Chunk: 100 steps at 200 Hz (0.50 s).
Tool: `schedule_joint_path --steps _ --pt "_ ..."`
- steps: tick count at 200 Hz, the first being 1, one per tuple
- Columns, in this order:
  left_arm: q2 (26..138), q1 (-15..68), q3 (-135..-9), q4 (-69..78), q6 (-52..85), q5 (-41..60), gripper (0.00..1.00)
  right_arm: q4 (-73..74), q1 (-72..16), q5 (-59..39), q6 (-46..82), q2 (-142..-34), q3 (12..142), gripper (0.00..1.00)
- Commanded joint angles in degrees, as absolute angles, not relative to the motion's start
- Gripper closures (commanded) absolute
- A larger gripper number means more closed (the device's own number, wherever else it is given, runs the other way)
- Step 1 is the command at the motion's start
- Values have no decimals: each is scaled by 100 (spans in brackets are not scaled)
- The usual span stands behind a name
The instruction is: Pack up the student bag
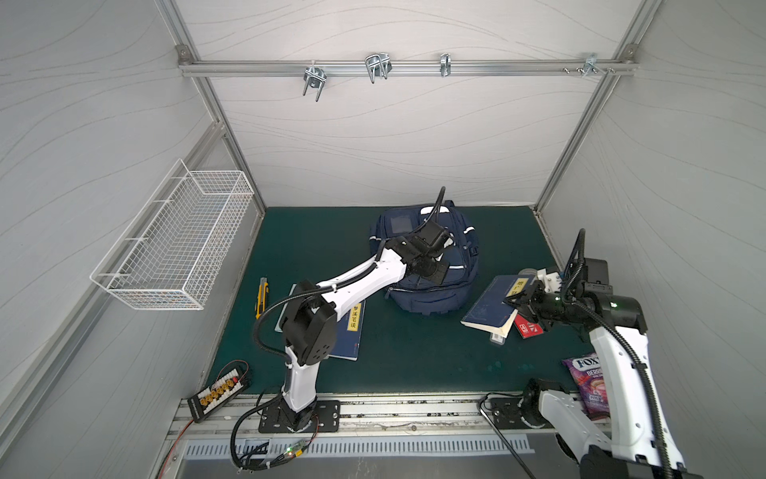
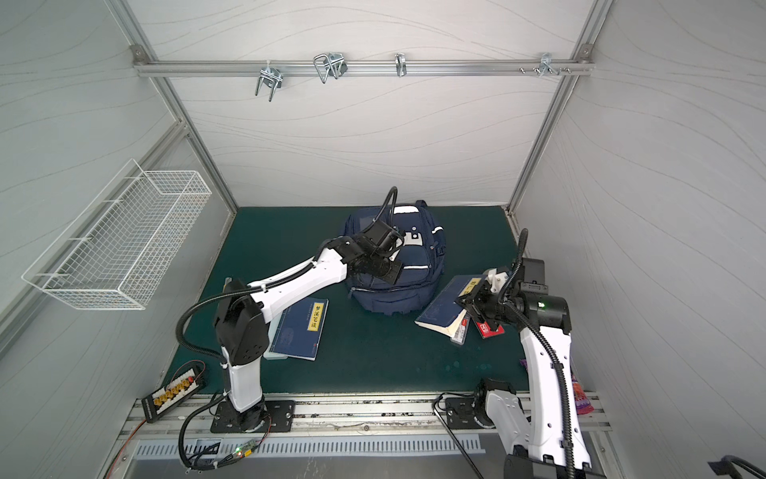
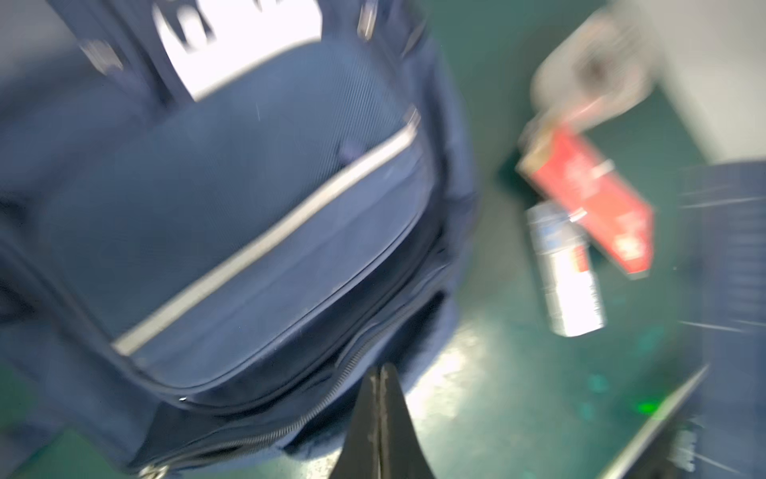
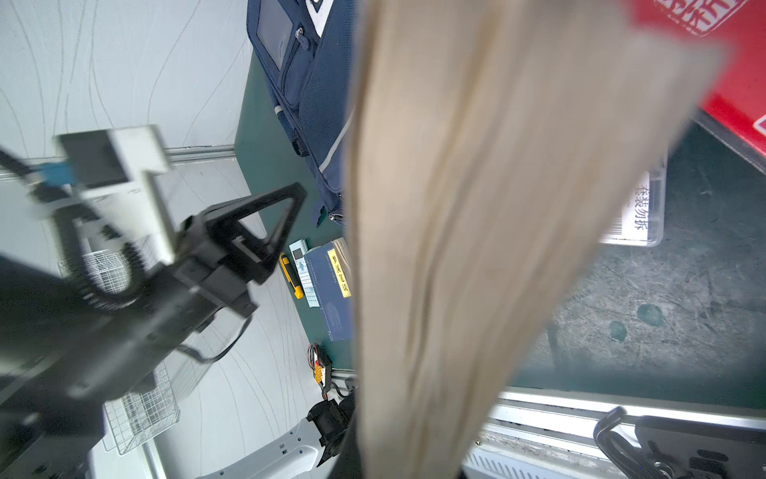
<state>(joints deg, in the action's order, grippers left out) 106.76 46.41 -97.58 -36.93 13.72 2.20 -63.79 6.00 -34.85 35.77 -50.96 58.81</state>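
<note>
The student bag [image 1: 431,292] [image 2: 414,290], navy with white stripes, lies on the green mat near the back wall. My left gripper [image 1: 440,274] [image 3: 380,375] hovers over its front, by a zipper at the bag's lower edge. Its jaws are pressed together with nothing visible between them. My right gripper [image 1: 518,299] [image 2: 468,299] is shut on the edge of a blue book [image 1: 491,307] to the right of the bag, with that edge raised. The book's cream page edges [image 4: 476,207] fill the right wrist view and hide the fingertips.
A second blue book [image 1: 350,331] lies under the left arm, with a yellow knife [image 1: 262,296] to its left. A red box [image 1: 528,327] and a clear case [image 1: 497,336] sit beside the held book. A purple snack packet [image 1: 588,385] lies front right. A wire basket [image 1: 178,244] hangs on the left wall.
</note>
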Motion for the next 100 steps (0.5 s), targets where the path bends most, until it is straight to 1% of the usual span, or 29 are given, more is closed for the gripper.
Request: schedule_joint_path --steps 1,5,10,20,27,30,35,38,74,100 --pt "10744 4644 -9714 -3470 1128 -83 100 -6119 624 -3794 3717 -5112 5811 100" --pt "10862 4625 -9790 -3570 1063 -221 99 -6102 624 -3809 3724 -5101 5802 100" --pt "11047 4581 -9942 -3737 980 -318 88 -6087 617 -3829 3729 -5106 5794 100" --pt "11440 4485 -10354 -4131 898 -431 60 -6071 615 -3865 3731 -5104 5775 100" --pt "11713 4425 -10530 -4355 886 -467 48 -6073 611 -3872 3725 -5104 5759 100" --pt "11800 4419 -10693 -4391 861 -506 39 -6073 603 -3877 3720 -5113 5757 100" --pt "11918 4410 -10761 -4411 799 -551 28 -6073 606 -3876 3712 -5109 5743 100" --pt "11977 4405 -10766 -4405 743 -590 24 -6073 605 -3878 3709 -5105 5735 100" --pt "12285 4417 -10442 -4039 239 -753 19 -6079 606 -3911 3744 -5062 5685 100" --pt "12566 4380 -10487 -3914 81 -1045 18 -6241 605 -3846 3652 -5070 5756 100"
